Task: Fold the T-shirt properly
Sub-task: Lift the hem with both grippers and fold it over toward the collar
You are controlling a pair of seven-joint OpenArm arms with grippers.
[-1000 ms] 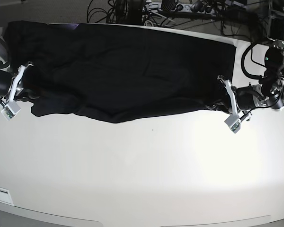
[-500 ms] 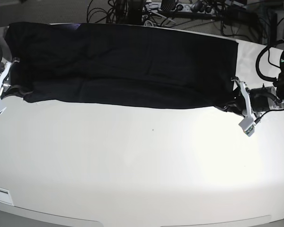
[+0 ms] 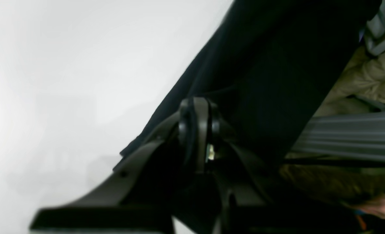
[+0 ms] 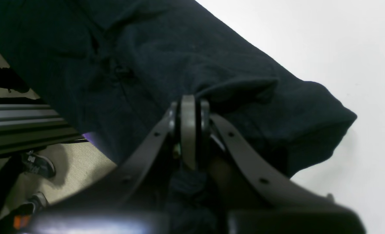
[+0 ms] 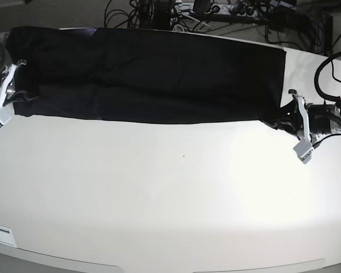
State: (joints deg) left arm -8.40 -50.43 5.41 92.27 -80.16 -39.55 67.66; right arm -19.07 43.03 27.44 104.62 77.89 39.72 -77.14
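I see the T-shirt (image 5: 153,74) stretched into a long black band across the far part of the white tabletop (image 5: 176,199), running left to right, near edge almost straight, plain black face up. Far-left end reaches the tabletop's far edge; cables and gear sit on the floor beyond.

Left gripper (image 5: 284,119), at base-view right: jaws clenched on the shirt's near-right corner. Wrist cam confirms, left gripper (image 3: 197,128) w/ both fingers pressed together and black cloth pinched between, fabric running up and away taut.

Right gripper (image 5: 20,96), at base-view left: jaws likewise clamped on the shirt's near-left corner. In its wrist cam the right gripper (image 4: 188,113) bites a fold of the T-shirt (image 4: 166,65), cloth bunched around the tips, a rolled edge hanging off to the right over the tabletop (image 4: 325,39).

Both arms sit well apart, at opposite ends of the garment.
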